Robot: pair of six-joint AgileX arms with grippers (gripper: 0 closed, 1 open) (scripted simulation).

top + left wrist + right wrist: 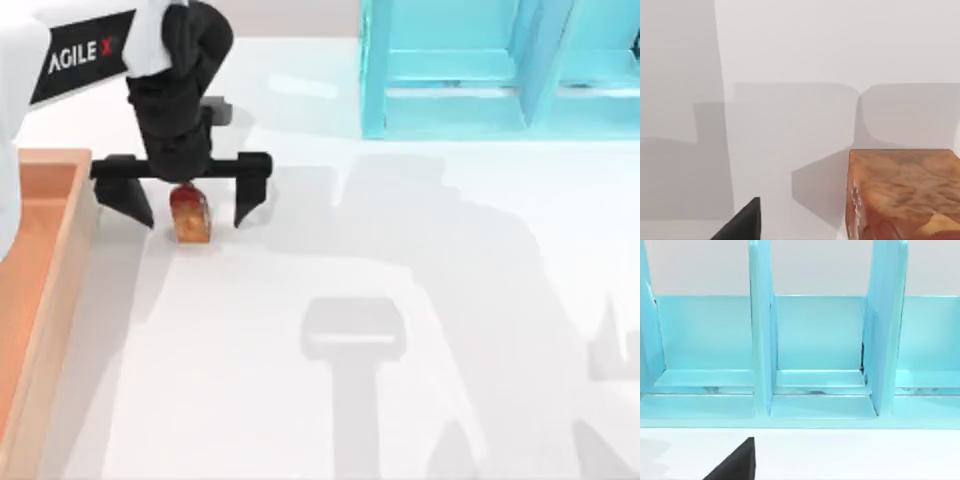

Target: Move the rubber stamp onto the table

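- Left pincer (193, 205) sits over the left part of the bench (420, 300), just to the right of the orange-brown wooden tray (40, 290), in the top view.
- Its two black fingers (135, 203) are spread wide, one on each side of the rubber stamp (190, 214); a clear gap shows between each finger and the stamp, so the pincer holds nothing.
- Rubber stamp: tan-brown wooden block with a red rounded end toward the pincer's body. It lies between the open fingers on the white bench surface, outside the tray and just beside the tray's right wall.
- Whether the stamp rests fully on the bench or stands slightly above it cannot be told from above; a faint shadow lies directly under and beside it.
- Left wrist view: the wooden body of the stamp (902, 192) shows close up against the white bench (815, 50), with one dark fingertip (742, 224) apart from it and white surface between the two.
- Light blue shelf unit (500, 70) stands along the far edge of the bench toward the right, well apart from the stamp.
- Right wrist view: faces the shelf unit (815, 340) and its upright dividers, with bench surface (855, 455) in front of it. One dark fingertip (737, 462) of the right pincer shows at the edge; how far that pincer is open cannot be told.
- Shadows of both arms fall across the middle and right of the bench.
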